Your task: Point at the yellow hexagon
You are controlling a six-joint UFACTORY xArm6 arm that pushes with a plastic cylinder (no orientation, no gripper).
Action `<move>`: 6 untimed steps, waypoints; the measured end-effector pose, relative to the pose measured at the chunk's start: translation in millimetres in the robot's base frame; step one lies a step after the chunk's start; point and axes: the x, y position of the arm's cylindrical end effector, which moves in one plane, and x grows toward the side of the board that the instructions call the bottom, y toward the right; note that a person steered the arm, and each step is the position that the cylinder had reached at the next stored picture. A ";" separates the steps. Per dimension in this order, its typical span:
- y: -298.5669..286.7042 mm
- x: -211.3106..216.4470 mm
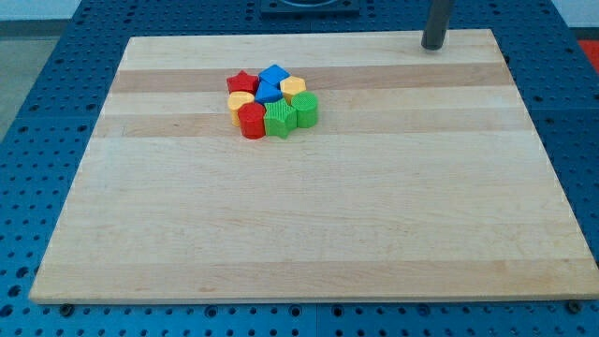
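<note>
The yellow hexagon (293, 87) sits on the right side of a tight cluster of blocks, left of centre in the far part of the wooden board (309, 234). Touching it on the left is a blue block (269, 91), with another blue block (273, 73) just beyond. A red star (242, 81) lies at the cluster's far left, a second yellow block (241, 99) below it. Nearer the viewer stand a red cylinder (252, 121) and two green blocks (281, 119) (306, 109). My tip (432, 45) rests at the board's far edge, well apart to the right of all blocks. It is a bare rod, with no jaws to open or close.
</note>
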 end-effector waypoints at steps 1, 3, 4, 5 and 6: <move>0.0 0.0; -79.8 2.4; -123.0 21.9; -145.6 38.2; -159.0 51.8</move>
